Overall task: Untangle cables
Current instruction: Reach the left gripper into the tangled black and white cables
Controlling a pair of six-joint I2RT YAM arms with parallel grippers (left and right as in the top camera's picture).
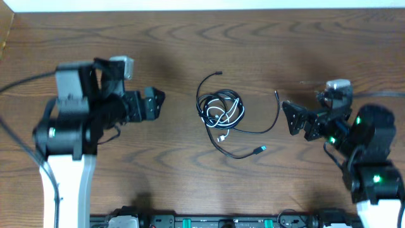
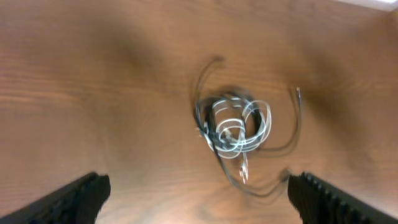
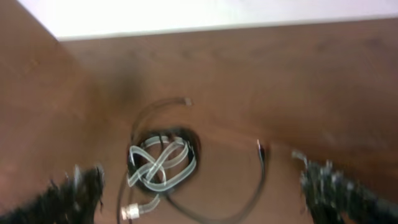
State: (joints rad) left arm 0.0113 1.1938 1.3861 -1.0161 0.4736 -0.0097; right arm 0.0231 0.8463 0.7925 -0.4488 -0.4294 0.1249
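The cables (image 1: 221, 109) lie in a loose tangle at the middle of the wooden table: black loops wound around a white cord (image 1: 230, 113). One black strand runs up to a plug (image 1: 218, 73). Another trails down to a blue-tipped plug (image 1: 261, 149), and a third arcs right to an end (image 1: 276, 93). My left gripper (image 1: 157, 103) hovers open to the left of the tangle, clear of it. Open too, my right gripper (image 1: 288, 118) sits just right of the arcing strand. The left wrist view shows the cables (image 2: 233, 124) ahead of its spread fingers (image 2: 74, 199). The right wrist view shows the cables (image 3: 160, 162) between and beyond its fingers (image 3: 336, 193).
A thick black arm wire (image 1: 25, 79) runs off the left side. A dark strip of equipment (image 1: 221, 221) lines the table's front edge. A pale wall (image 3: 186, 15) borders the far edge of the table.
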